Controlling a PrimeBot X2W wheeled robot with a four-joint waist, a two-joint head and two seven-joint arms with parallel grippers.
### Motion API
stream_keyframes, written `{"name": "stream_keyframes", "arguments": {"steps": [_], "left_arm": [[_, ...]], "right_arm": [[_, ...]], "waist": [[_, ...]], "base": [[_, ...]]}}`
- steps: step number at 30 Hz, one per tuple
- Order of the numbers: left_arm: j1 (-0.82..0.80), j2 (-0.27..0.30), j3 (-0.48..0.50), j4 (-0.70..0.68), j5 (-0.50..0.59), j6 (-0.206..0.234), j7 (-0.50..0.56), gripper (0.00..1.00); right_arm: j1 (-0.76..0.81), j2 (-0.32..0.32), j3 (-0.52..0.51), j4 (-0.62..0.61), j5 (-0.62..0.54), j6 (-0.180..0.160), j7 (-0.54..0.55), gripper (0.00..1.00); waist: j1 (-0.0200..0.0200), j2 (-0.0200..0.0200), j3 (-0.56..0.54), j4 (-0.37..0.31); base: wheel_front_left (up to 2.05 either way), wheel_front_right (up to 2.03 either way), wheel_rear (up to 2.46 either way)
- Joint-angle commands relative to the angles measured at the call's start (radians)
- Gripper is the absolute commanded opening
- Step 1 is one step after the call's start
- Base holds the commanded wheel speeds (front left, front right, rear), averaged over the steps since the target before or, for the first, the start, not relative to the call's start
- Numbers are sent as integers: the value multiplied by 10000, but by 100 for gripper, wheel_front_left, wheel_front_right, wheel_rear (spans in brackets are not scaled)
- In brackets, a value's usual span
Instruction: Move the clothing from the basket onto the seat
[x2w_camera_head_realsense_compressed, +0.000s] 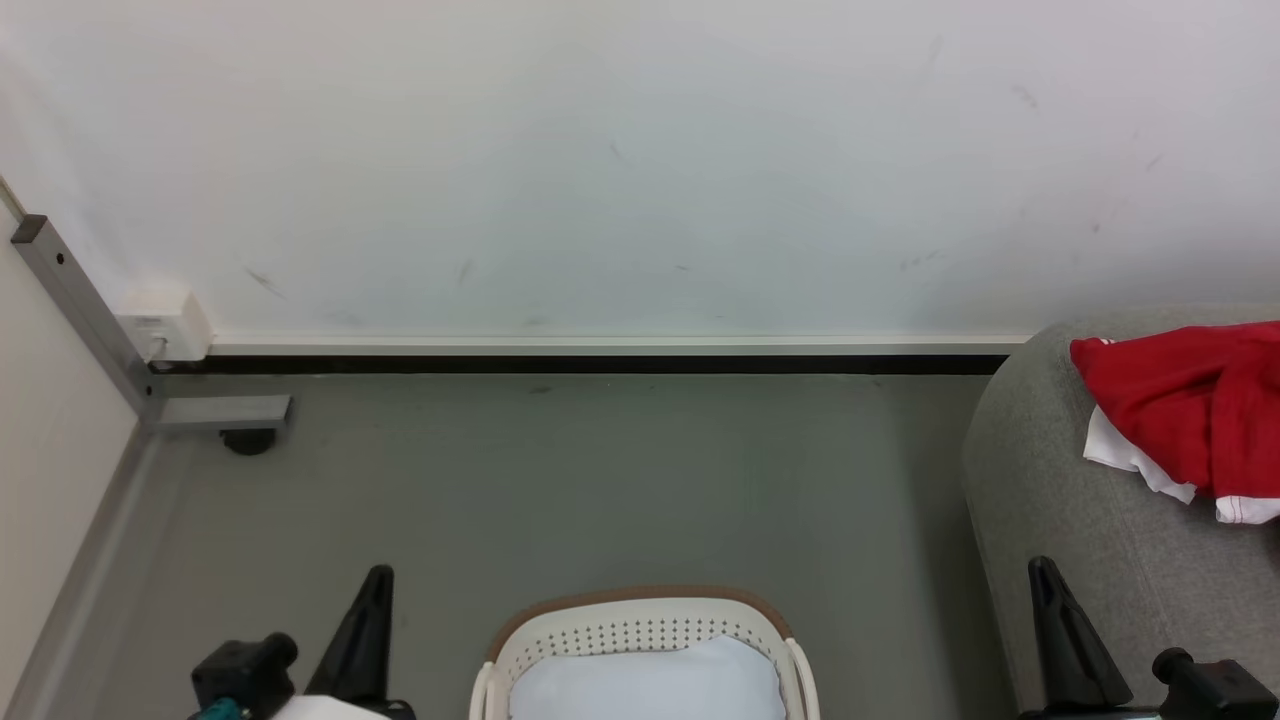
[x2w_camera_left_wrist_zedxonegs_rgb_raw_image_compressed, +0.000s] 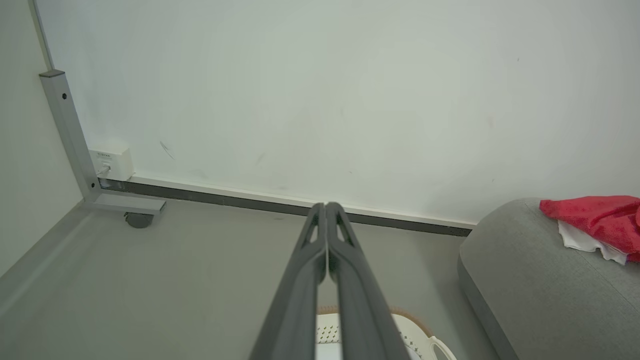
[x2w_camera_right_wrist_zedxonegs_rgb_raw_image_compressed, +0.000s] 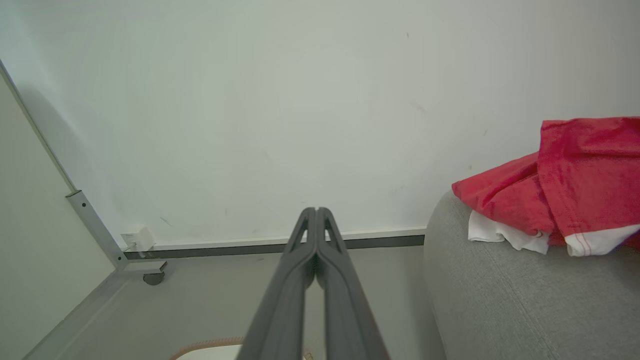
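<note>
Red clothing (x2w_camera_head_realsense_compressed: 1190, 410): crumpled, white panels showing, on the grey seat (x2w_camera_head_realsense_compressed: 1060, 500) to the right of the basket (x2w_camera_head_realsense_compressed: 640, 625) and well apart from it.
Seat edge: the likeliest trouble. The heap sits near the rounded corner on the basket side, with a white fold drooping toward the curve. A nudge from an arm, or another garment dropped on top, could slide it to the floor (x2w_camera_head_realsense_compressed: 600, 480).
Basket: low between the two arms, brown rim toward the wall (x2w_camera_head_realsense_compressed: 600, 180). No red shows inside it, just a pale bluish-white mass (x2w_camera_head_realsense_compressed: 645, 680); whether that is a garment cannot be told. If it is, the job could be called finished too soon.
Left gripper (x2w_camera_left_wrist_zedxonegs_rgb_raw_image_compressed: 326, 206): left of the basket, raised above the floor, fingers pressed together along their length, holding and touching nothing.
Right gripper (x2w_camera_right_wrist_zedxonegs_rgb_raw_image_compressed: 316, 210): right of the basket, just in front of the seat, fingers likewise pressed together and empty. Sent in like this, they would push cloth, not pick it up.
</note>
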Motion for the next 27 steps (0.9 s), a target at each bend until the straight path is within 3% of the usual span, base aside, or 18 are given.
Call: {"name": "stream_keyframes", "arguments": {"steps": [1,27], "left_arm": [[-195,44,120,-149,-403,-3,90,0],[-229,-144,669,-401,-4634,-10,1225,0]], "right_arm": [[-149,-42,-55,-172,429,-1,69,0],[-445,-258,-412,-25,4744,-5,1040,0]], "waist": [[0,0,2,5],[0,0,40,47]], "base": [[0,0,0],[0,0,0]]}}
